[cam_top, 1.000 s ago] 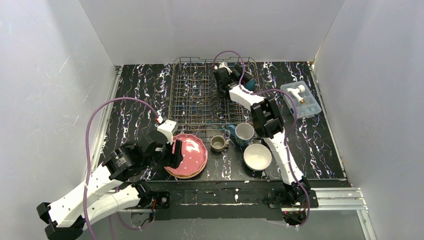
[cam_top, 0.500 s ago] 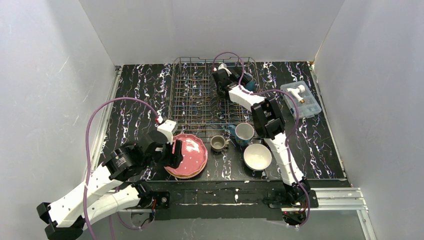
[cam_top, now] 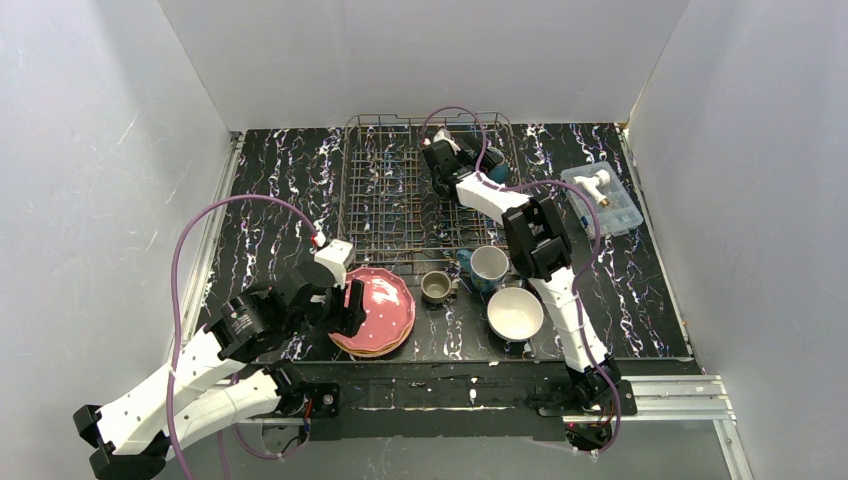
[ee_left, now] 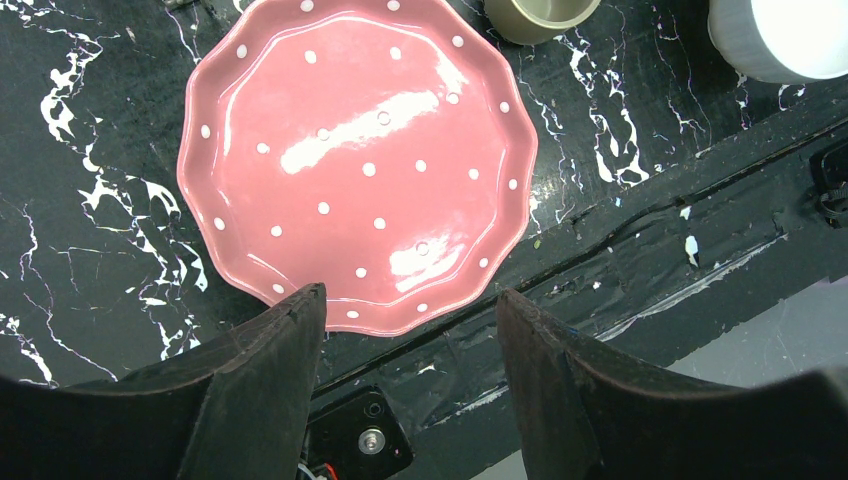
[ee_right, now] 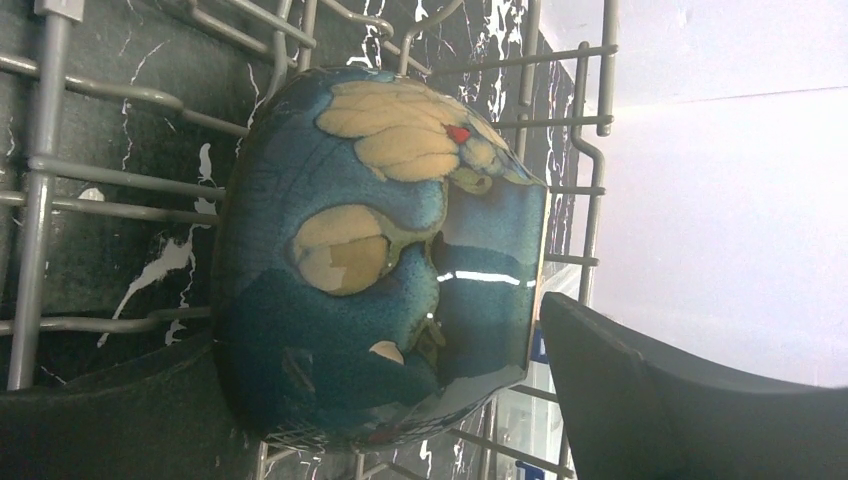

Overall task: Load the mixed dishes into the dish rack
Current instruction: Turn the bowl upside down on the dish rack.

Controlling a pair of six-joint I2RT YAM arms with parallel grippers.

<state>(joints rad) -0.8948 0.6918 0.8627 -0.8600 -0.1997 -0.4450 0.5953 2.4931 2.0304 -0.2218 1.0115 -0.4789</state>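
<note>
The dish rack (cam_top: 400,200) is a grey wire basket at the back centre. A teal bowl (ee_right: 380,250) stands in the rack's far right corner (cam_top: 497,163). My right gripper (ee_right: 380,330) is open wide around it, and the right finger (ee_right: 680,400) stands clear of the rim. A pink dotted plate (ee_left: 360,160) tops a stack (cam_top: 382,310) at the front. My left gripper (ee_left: 410,300) hangs open over its near edge (cam_top: 350,305) and holds nothing. A grey-olive mug (cam_top: 436,287), a blue mug (cam_top: 488,266) and a white bowl (cam_top: 515,313) stand in front of the rack.
A clear plastic box (cam_top: 602,198) with a white item sits at the right, beside the rack. The black front rail (ee_left: 640,260) runs just past the plate stack. White walls enclose the table on three sides.
The right arm has shifted slightly toward the front of the rack beside the teal bowl. The left arm has not moved.
</note>
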